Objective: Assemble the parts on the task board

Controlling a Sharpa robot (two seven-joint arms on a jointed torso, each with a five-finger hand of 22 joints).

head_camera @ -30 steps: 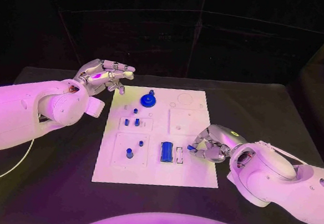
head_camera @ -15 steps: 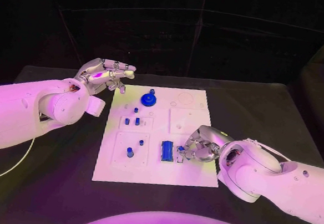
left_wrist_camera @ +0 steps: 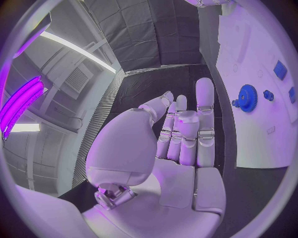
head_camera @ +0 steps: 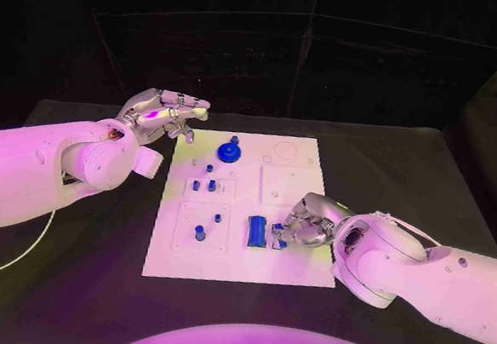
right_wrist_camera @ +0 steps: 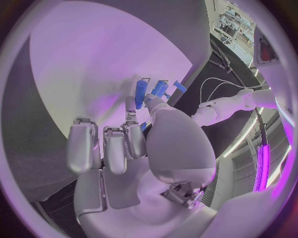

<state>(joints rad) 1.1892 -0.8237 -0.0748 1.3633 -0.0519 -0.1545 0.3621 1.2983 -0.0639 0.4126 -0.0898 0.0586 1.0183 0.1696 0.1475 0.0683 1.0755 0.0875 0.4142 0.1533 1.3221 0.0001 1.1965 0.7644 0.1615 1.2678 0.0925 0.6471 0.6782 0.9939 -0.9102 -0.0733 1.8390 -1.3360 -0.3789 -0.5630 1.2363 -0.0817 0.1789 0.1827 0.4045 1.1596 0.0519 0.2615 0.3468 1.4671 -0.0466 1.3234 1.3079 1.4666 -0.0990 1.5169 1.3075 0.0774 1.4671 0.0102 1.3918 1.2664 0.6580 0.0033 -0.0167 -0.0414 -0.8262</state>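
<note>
The white task board (head_camera: 300,187) lies mid-table. On it stand a blue gear (head_camera: 228,152), several small blue pegs (head_camera: 200,234) and an oblong blue block (head_camera: 257,231). My right hand (head_camera: 311,223) is low over the board's right side, just beside the block, with fingers curled; thumb and a finger pinch a small blue part (head_camera: 280,231). The right wrist view shows that hand (right_wrist_camera: 133,144) with the blue part (right_wrist_camera: 144,126) at its fingertips and the block (right_wrist_camera: 141,94) beyond. My left hand (head_camera: 163,114) hovers off the board's far left corner and holds nothing. The left wrist view shows its fingers (left_wrist_camera: 186,129) extended, with the gear (left_wrist_camera: 247,97) beyond.
Black table (head_camera: 420,186) surrounds the board on all sides. A pale cable (head_camera: 1,264) trails on the table under my left arm. Round and square recesses (head_camera: 286,153) mark the board's far right part.
My right hand has moved slightly left with the small blue part, ending next to the blue block. The left hand has stayed almost still.
</note>
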